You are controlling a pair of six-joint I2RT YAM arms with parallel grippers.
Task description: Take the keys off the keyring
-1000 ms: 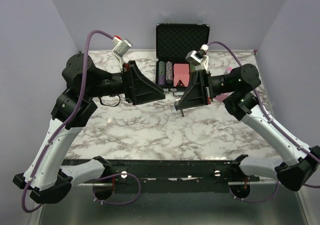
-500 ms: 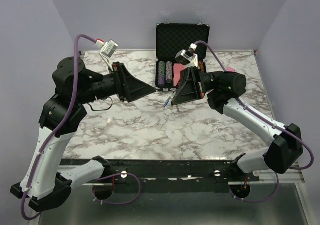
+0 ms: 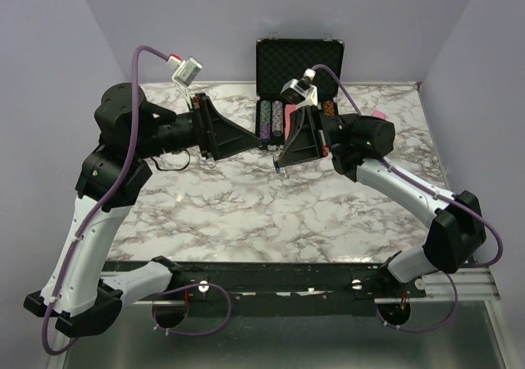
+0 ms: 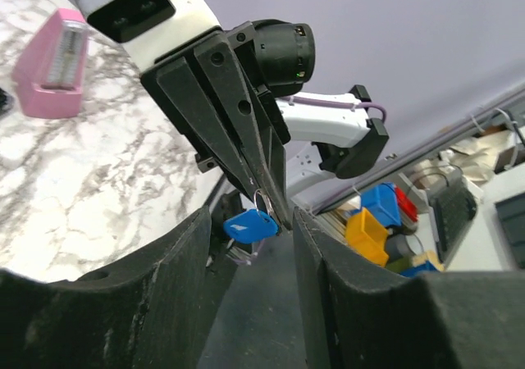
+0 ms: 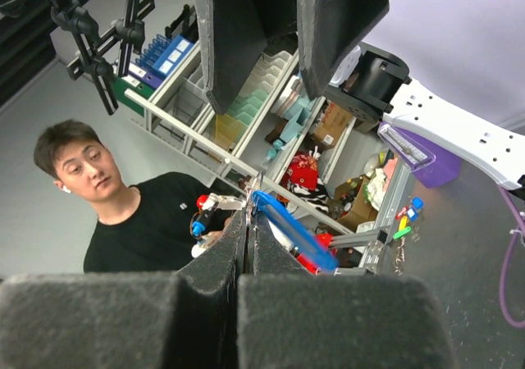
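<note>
My right gripper (image 3: 280, 166) is shut on the keyring (image 5: 257, 187), a thin silver loop that pokes out above its pinched pads (image 5: 230, 246). The blue-headed key (image 5: 292, 230) hangs from the ring beside the fingers. In the left wrist view the keyring (image 4: 261, 198) and the key (image 4: 250, 225) dangle from the tip of the right gripper (image 4: 264, 190), just beyond my left gripper (image 4: 253, 217). The left gripper is open and nothing sits between its fingers (image 4: 176, 287). From above, the left gripper (image 3: 264, 142) points at the right one, with the tips close together above the table.
An open black case (image 3: 299, 57) with chips (image 3: 272, 119) and a pink block (image 3: 297, 121) stands at the back middle of the marble table (image 3: 246, 213). A pink wedge (image 4: 57, 61) lies on the table behind the right arm.
The left gripper drew back to the left, then came forward again toward the right gripper. The right gripper shifted left with the keyring and key. The left jaws narrowed slightly.
</note>
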